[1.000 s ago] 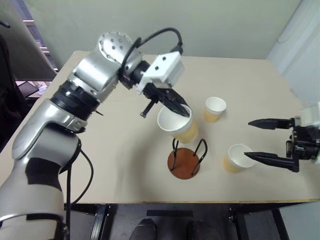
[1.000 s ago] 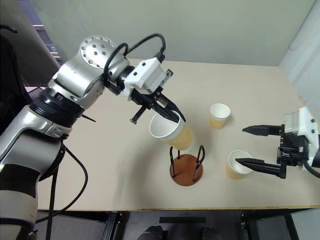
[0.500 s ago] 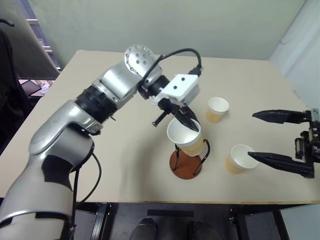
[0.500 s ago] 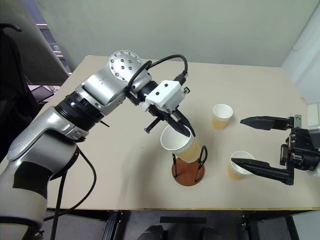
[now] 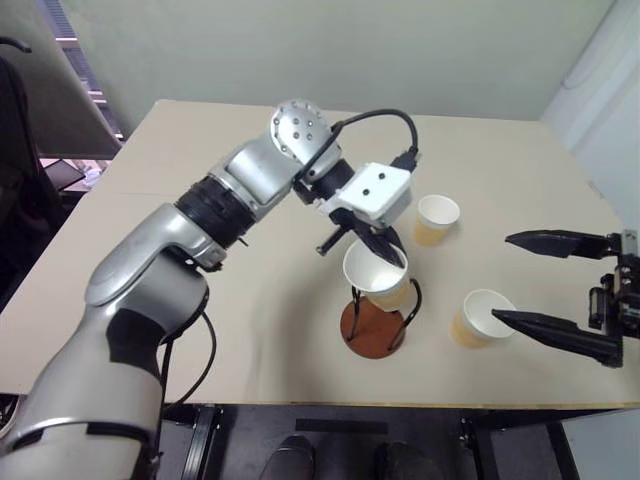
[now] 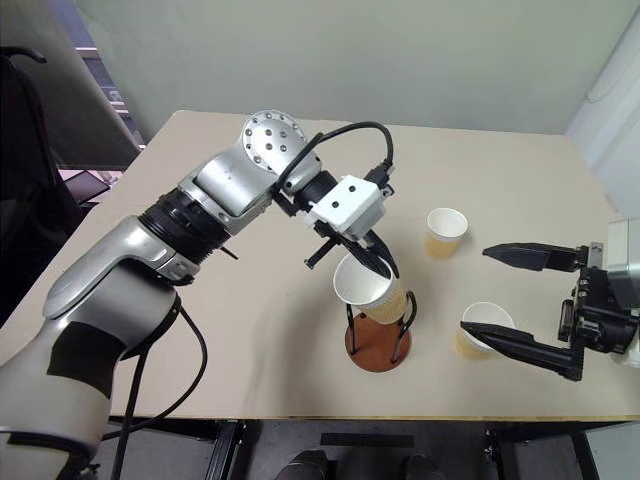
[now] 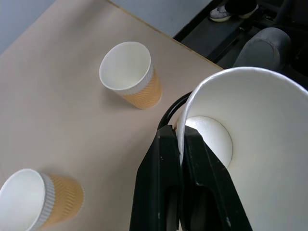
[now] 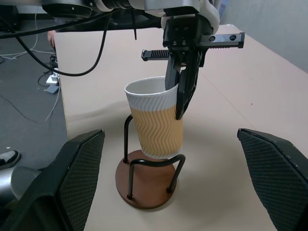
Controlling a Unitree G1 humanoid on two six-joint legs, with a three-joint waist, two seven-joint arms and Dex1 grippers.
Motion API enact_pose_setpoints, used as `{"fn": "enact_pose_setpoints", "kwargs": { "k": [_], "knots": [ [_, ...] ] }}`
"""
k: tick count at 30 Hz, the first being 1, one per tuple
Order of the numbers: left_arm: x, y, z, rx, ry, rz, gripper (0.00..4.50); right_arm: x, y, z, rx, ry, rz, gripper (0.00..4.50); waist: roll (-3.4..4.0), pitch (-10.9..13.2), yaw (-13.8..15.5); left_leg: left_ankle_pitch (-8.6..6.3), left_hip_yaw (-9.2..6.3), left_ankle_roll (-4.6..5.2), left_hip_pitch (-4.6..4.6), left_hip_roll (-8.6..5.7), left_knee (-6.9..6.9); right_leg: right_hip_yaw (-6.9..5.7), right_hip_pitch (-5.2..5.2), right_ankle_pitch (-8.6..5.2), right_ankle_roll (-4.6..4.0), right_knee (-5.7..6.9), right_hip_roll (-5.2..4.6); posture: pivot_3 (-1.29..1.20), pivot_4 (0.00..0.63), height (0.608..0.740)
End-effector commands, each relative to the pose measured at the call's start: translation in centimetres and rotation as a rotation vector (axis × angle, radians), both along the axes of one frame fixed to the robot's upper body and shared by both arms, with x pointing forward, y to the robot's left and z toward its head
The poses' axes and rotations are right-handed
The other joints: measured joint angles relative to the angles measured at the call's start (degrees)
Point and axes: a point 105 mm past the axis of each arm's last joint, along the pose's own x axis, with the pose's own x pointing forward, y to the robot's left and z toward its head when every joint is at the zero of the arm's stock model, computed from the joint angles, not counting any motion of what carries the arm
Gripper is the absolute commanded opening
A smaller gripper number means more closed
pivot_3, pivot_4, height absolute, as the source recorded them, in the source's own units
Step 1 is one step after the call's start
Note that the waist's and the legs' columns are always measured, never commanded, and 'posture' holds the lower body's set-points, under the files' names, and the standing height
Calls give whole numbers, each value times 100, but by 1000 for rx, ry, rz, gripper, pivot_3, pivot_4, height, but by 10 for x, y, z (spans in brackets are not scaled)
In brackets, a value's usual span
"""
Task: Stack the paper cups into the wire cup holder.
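One tan-orange ribbed paper cup (image 8: 156, 120) hangs tilted between the black wire loops of the brown-based holder (image 8: 149, 185); two identical cups (image 5: 434, 219) (image 5: 478, 318) stand upright nearby.

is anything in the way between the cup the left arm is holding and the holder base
Nothing visible. The left end effector pinches the rim of the held cup, whose bottom is already between the wire loops, just above the bare wooden base of the holder. The other two cups stand off to the side.

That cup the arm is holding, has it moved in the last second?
Yes. The held cup came down toward the wire cup holder, now between its loops.
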Motion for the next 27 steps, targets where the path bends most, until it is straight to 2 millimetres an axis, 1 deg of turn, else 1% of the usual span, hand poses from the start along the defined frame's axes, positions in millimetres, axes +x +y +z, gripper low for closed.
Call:
{"fn": "enact_pose_setpoints", "kwargs": {
  "k": [1, 9, 11, 13, 15, 16, 17, 19, 20, 21, 22, 23, 25, 27],
  "knots": [
    [-6, 1, 4, 11, -20, -49, 720, -3, 0, 6, -4, -52, -8, 4500, 0, 0, 0, 0, 0, 0, 0, 0, 0, 0, 0, 0, 0, 0, 1, 0, 150, 740],
    [-5, -1, 4, 7, -16, -48, 3654, -3, 0, 5, -11, -50, -6, 4500, 0, 0, 1, 0, 0, 2, -1, -2, 3, 0, 0, 1, 2, 0, 0, 0, 150, 740],
    [-2, -4, 7, -12, -20, -36, 4367, -2, -1, 5, -12, -48, -3, 4500, 0, 0, 3, 0, 0, 2, -2, -2, 4, 0, 0, 1, 2, 0, 0, 0, 150, 740],
    [3, -7, 16, -66, -28, -15, 4443, -1, -2, 4, -20, -39, -5, 4500, 0, 0, 18, 0, -1, 3, -2, -3, 7, 0, 2, 1, 3, 0, 0, 0, 150, 740],
    [11, -4, 34, -146, -15, 44, 4443, 4, -7, -8, -81, 0, -34, 4500, 0, 0, 21, -1, 0, 6, -6, -3, 15, 0, 1, 3, 5, 0, -1, 0, 150, 740],
    [14, 2, 42, -177, -9, 72, 4443, 7, -12, -16, -128, 21, -57, 4500, 0, 0, 20, -1, 4, 6, -4, -2, 15, 0, 1, 3, 5, 2, -1, 0, 150, 740],
    [18, 16, 52, -220, -2, 119, 4443, 11, -15, -25, -175, 44, -77, 4500, 1, -1, 11, -1, 5, 6, -4, 0, 15, 1, 1, 3, 5, 3, 0, 0, 150, 740],
    [22, 36, 64, -273, 5, 175, 4443, 15, -20, -35, -228, 68, -92, 4500, 4, -2, -49, -1, 14, 6, -2, 5, 8, 6, -3, 4, 6, 3, 3, 0, 150, 740],
    [21, 57, 68, -300, 29, 224, 4443, 17, -22, -43, -275, 86, -98, 4500, 13, -7, -77, -1, 15, 6, -1, 6, 7, 6, -5, 4, 6, 4, 6, 0, 150, 740],
    [19, 70, 70, -312, 47, 253, 4443, 19, -25, -49, -309, 96, -101, 4500, 21, -11, -98, -1, 18, 6, -2, 5, 3, 5, -10, 4, 6, 3, 6, 0, 150, 740],
    [16, 89, 67, -317, 67, 301, 4443, 20, -26, -53, -335, 104, -97, 4500, 31, -17, -122, -1, 25, 6, 2, 5, -7, 3, -16, 4, 7, 5, 8, 0, 150, 740],
    [13, 100, 64, -313, 81, 329, 4443, 21, -29, -55, -349, 108, -94, 4500, 43, -25, -147, -1, 28, 6, 1, 6, -11, 1, -17, 4, 7, 4, 11, 0, 150, 740],
    [5, 135, 51, -332, 150, 438, 4443, 26, -29, -58, -374, 113, -80, 4500, 58, -34, -167, 0, 30, 5, 6, 7, -17, -14, -20, 3, 7, -1, 17, 0, 150, 740],
    [-5, 155, 41, -369, 208, 524, 4443, 30, -29, -62, -395, 122, -67, 4500, 55, -32, -165, 3, 17, 10, 4, 4, -14, -13, -27, 3, 7, -2, 17, 0, 150, 740]
  ]
}}
